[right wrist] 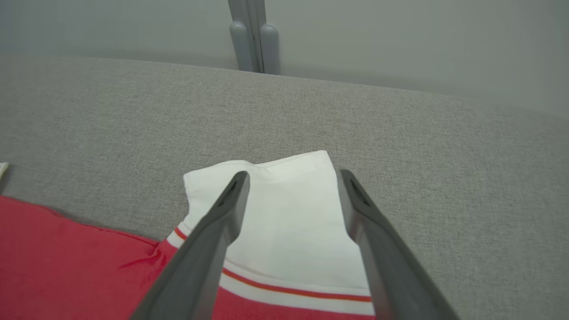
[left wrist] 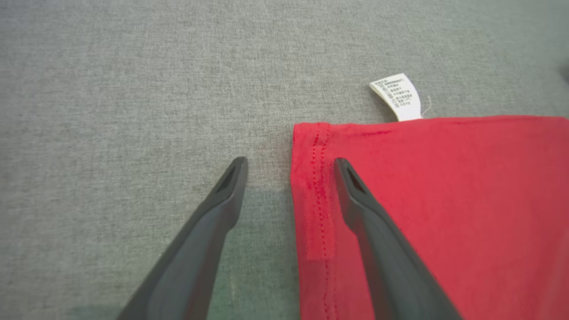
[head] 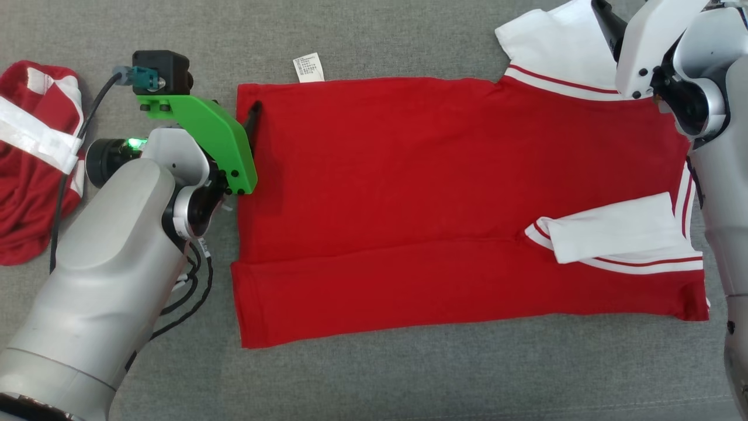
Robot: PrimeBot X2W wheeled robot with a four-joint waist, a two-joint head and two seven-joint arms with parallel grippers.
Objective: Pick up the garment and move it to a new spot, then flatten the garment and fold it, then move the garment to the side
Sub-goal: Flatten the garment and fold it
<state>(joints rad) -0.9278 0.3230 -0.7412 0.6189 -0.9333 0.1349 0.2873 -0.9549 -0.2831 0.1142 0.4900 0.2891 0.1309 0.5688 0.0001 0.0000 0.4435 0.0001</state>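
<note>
Red short-sleeved knit garment (head: pixel 444 193) with white sleeves and red-and-white striped trim lies spread sideways on the grey woven fabric surface (head: pixel 409 380), hem toward the robot's left and shoulders toward its right. A long fold line runs parallel to its near edge, the near white sleeve (head: pixel 608 234) lies folded in across the red cloth, and the far white sleeve (right wrist: pixel 284 213) sticks out past the far edge. The head view takes in the whole garment, along with a second, crumpled red and white garment (head: pixel 29 158) well apart at the left. The left wrist view gives the stitched hem and a small white printed care label (left wrist: pixel 398 95) close up. There the left gripper (left wrist: pixel 290 162) stands wide open with nothing in it, one finger over bare grey surface, the other over red cloth, the hem edge between them. The right wrist view shows the right gripper (right wrist: pixel 292 174) equally spread and empty above the far sleeve, and beyond the surface a pale wall with a grey upright post (right wrist: pixel 253 35)
</note>
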